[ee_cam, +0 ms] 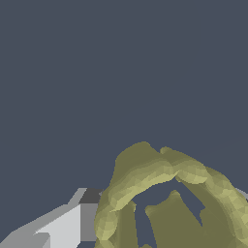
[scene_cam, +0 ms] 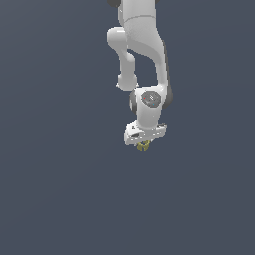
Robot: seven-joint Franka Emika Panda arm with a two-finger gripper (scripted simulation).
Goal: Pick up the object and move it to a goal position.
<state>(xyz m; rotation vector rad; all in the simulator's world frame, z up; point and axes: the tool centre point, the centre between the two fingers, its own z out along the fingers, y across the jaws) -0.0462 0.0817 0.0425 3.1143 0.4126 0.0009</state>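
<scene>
The object (scene_cam: 144,146) is a tiny yellow-olive knobby ring. In the exterior view it sits right under the white gripper (scene_cam: 145,143), between the fingers, which are mostly hidden by the hand. In the wrist view the object (ee_cam: 164,179) fills the near part of the picture, and one grey-white finger (ee_cam: 72,223) lies against its side. A sliver of the other finger shows at the picture's edge. The gripper is shut on the object.
The white arm (scene_cam: 142,45) reaches down from the top of the exterior view. Around it there is only a plain dark grey-blue surface (scene_cam: 60,189). No goal marker shows.
</scene>
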